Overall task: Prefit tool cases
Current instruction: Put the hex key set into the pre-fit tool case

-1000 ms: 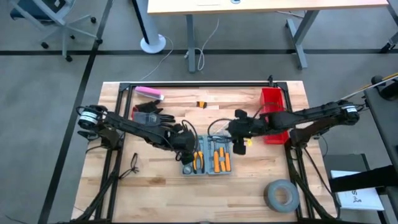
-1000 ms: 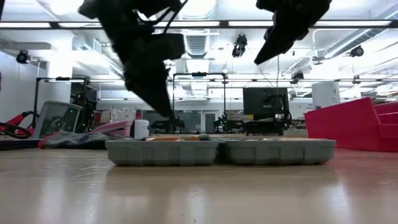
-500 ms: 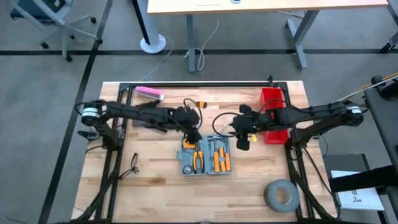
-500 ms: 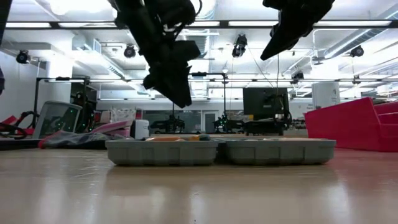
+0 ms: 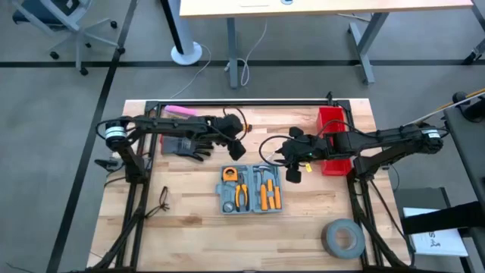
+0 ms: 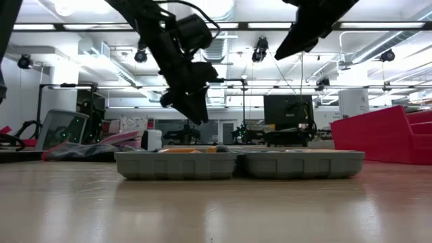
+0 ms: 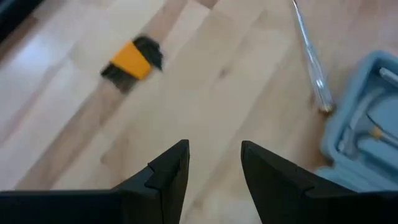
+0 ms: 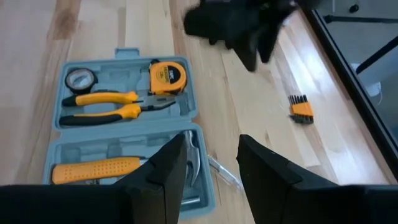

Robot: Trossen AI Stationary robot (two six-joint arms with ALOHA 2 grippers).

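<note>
The grey-blue tool case [image 5: 251,189] lies open on the table, both halves flat, with orange-handled pliers, a tape measure and other tools in its slots [image 8: 121,118]. My left gripper [image 5: 236,152] hangs above the bare wood beyond the case's far left corner [image 7: 367,124]. It is open with nothing between its fingers [image 7: 214,152]. My right gripper [image 5: 292,176] hovers off the case's far right corner, also open and empty [image 8: 211,146]. In the low view both grippers [image 6: 197,113] [image 6: 280,54] are well above the case [image 6: 236,164].
A small orange bit holder [image 7: 130,62] and a thin metal shaft [image 7: 309,59] lie on the wood beyond the case. Black gloves [image 5: 186,144] and a pink item [image 5: 182,112] are at the far left. A red bin [image 5: 332,136] stands at the far right, a grey tape roll [image 5: 342,236] near right.
My left gripper has swung from above the case's left half toward the table's far edge and now hangs over bare wood. The case and its tools have stayed put.
</note>
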